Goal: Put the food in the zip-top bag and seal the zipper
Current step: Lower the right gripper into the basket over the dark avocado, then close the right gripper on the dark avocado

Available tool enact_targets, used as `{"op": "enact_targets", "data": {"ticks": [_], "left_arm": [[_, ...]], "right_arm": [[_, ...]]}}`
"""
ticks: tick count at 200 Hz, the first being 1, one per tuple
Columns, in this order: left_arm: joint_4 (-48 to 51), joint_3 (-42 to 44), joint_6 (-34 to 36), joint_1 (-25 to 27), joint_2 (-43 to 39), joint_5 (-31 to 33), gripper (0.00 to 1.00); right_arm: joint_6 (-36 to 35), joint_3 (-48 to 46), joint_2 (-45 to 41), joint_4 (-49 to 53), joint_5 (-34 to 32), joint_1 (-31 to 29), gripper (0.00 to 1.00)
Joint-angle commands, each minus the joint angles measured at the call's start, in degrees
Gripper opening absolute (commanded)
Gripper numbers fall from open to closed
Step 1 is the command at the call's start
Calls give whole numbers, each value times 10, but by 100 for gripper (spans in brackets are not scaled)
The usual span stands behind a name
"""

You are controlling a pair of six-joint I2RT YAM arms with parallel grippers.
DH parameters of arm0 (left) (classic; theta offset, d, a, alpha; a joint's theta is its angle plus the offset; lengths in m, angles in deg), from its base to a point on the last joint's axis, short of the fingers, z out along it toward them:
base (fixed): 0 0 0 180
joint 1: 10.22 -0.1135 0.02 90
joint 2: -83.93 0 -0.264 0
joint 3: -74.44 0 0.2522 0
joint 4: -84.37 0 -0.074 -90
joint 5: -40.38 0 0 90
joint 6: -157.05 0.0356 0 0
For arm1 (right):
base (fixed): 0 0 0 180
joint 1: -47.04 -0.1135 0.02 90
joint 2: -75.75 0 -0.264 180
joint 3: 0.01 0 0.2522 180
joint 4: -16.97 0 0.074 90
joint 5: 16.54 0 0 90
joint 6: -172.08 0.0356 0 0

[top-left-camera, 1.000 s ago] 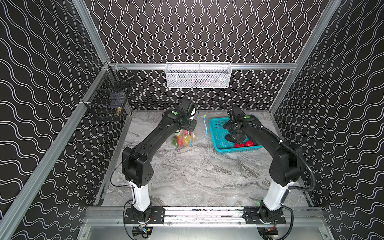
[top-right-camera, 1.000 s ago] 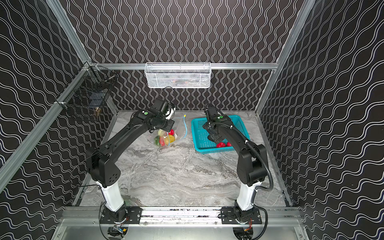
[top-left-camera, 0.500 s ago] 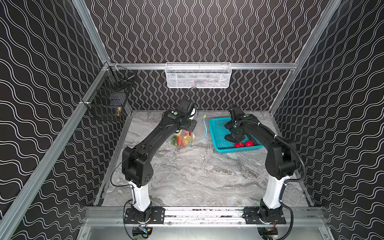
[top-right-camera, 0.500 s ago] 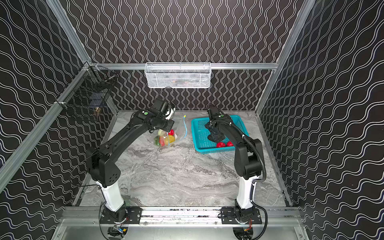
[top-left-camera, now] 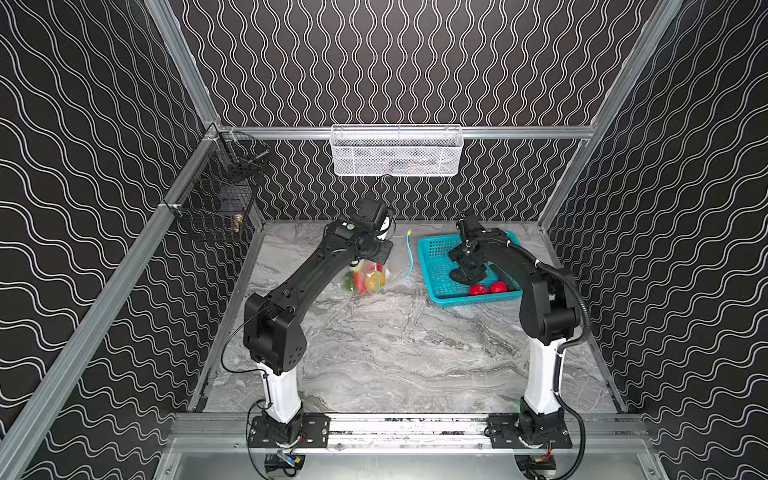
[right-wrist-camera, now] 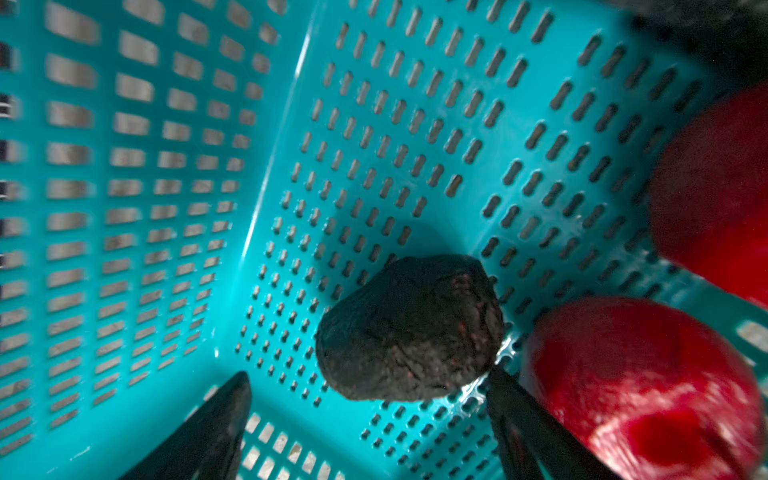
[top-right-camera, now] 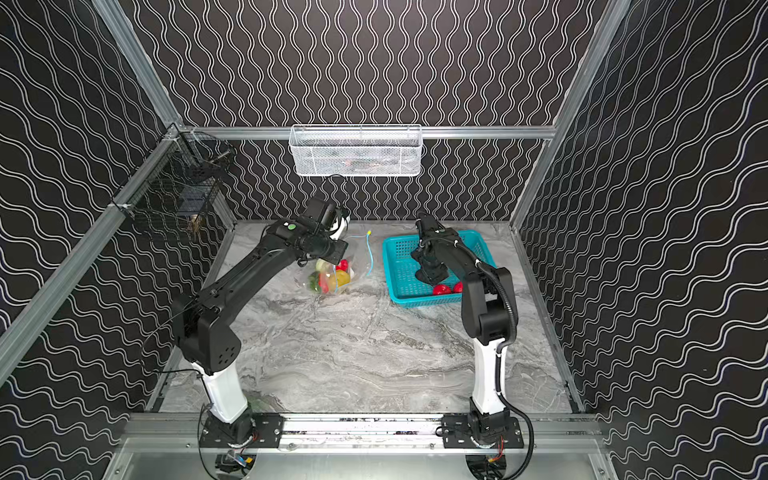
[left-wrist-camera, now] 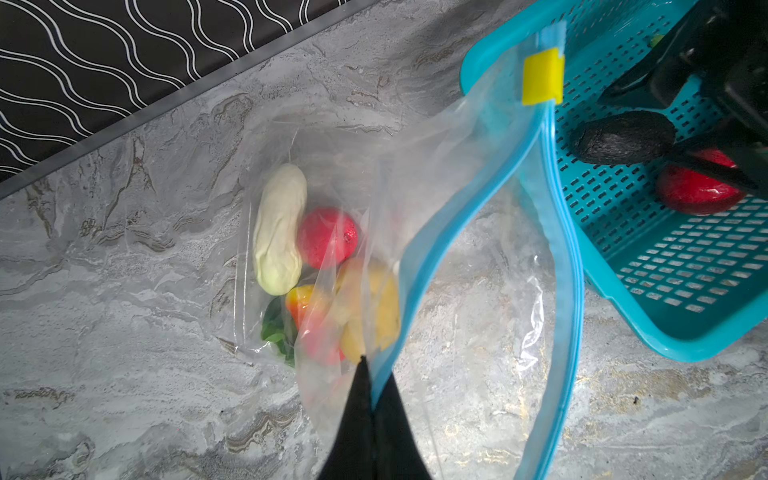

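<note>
Teal plastic full of little slots makes the basket (right-wrist-camera: 145,208), and the last food waits inside it. A dark lumpy piece (right-wrist-camera: 411,328) with rough skin lies in the basket, and two shiny red round fruits (right-wrist-camera: 640,386) sit just beside it. The right gripper (right-wrist-camera: 369,376) hangs over the dark lumpy piece with its jaws wide apart, one on each side, not squeezing yet. I think it is set that way so it can close on the piece and lift it out.

Just beside the basket, the zip-top bag (left-wrist-camera: 457,187) lies on the grey marble table (left-wrist-camera: 124,374). It is clear, thin and crinkly. The left gripper (left-wrist-camera: 368,370) is pinched tight on one lip of the bag's mouth. I think it holds the lip up so the mouth gapes toward the basket and food can drop in.

The zipper (left-wrist-camera: 557,232), a thin light-blue strip, bends in a big loop, so the bag is not sealed. Its small yellow slider (left-wrist-camera: 542,75) sits at one end, close to the basket.

Deep in the bag rest a smooth white oblong piece (left-wrist-camera: 278,232), a red ball (left-wrist-camera: 326,237), a bumpy yellow one (left-wrist-camera: 374,303) and an orange-red one (left-wrist-camera: 303,299).
</note>
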State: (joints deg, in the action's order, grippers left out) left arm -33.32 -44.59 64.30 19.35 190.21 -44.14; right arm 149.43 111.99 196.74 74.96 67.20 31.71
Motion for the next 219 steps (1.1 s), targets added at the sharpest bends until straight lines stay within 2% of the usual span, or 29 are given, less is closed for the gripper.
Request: {"op": "enact_targets", "data": {"ticks": [1, 38, 109, 145, 219], "left_arm": [[-8, 0, 2, -2, 1, -7, 0], [-10, -1, 4, -2, 0, 0, 0], [-7, -5, 4, -3, 5, 0, 0], [-7, -6, 4, -3, 5, 2, 0], [-7, -5, 2, -3, 9, -4, 0]], "right_arm": [[-8, -4, 17, -18, 26, 10, 87], [-13, 10, 39, -15, 22, 15, 82], [-19, -5, 42, -46, 33, 19, 58], [-24, -35, 26, -89, 69, 27, 54], [-35, -122, -55, -180, 94, 30, 46]]}}
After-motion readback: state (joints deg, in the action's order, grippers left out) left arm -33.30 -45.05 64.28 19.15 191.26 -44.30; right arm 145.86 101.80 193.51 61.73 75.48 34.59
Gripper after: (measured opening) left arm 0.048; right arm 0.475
